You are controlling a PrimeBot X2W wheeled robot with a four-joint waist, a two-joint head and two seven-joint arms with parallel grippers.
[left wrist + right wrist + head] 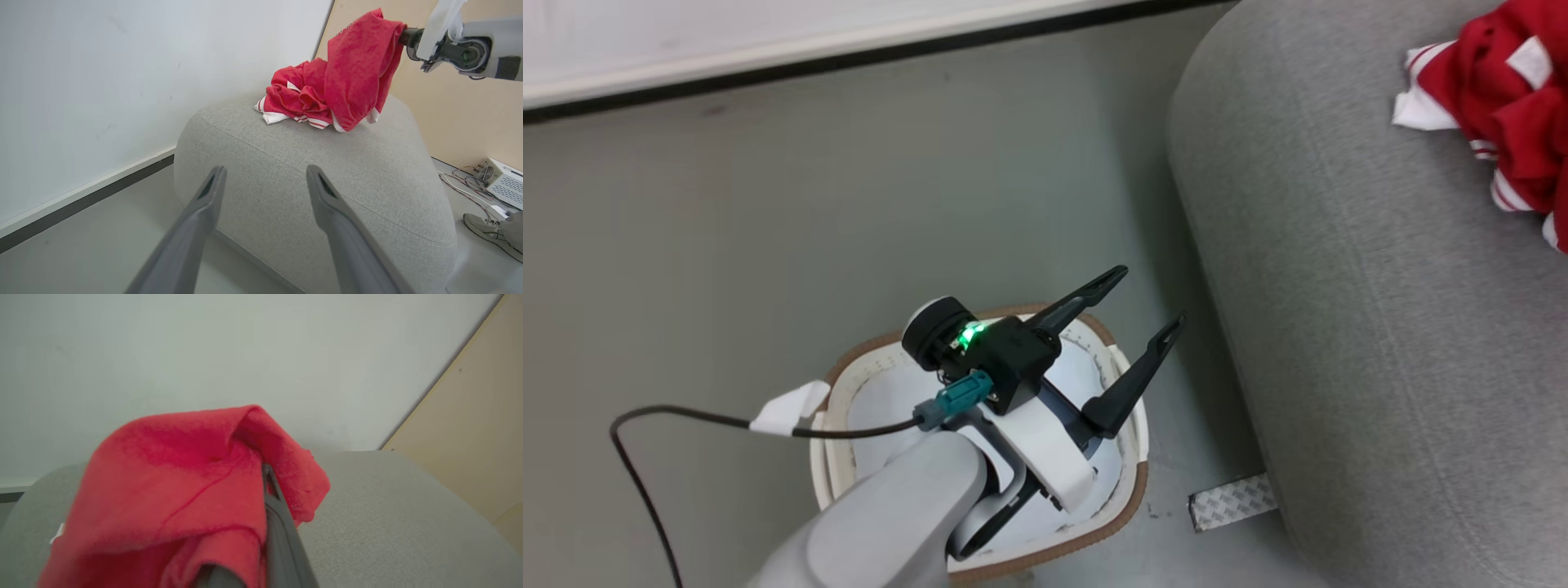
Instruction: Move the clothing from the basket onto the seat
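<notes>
Red soft fabric is caught in my right gripper (267,477). Its two fingers are pressed together, and one garment (359,69) hangs from them above the seat (327,183), folded over the fingers like a towel over a bar. Its lower edge seems to reach the cushion, just beside the rest of the clothing (296,102), which lies as a crumpled heap on top of the seat.

My left gripper (1150,298) is spread wide and holds nothing. It hovers over the basket (1135,494), with the fingers pointing toward the seat. Inside the basket I see the white liner (882,400) and no red cloth, although my arm covers part of the bottom.

I judge that this clothing is light, soft and completely limp. It will not break, and it will probably not slide much on the grey upholstery. But it has no shape of its own, so it drapes, stretches and can catch on a finger when I let go. The best place to take hold is a thick bunched fold or the white collar. A single thin layer may slip out of the pinch.
</notes>
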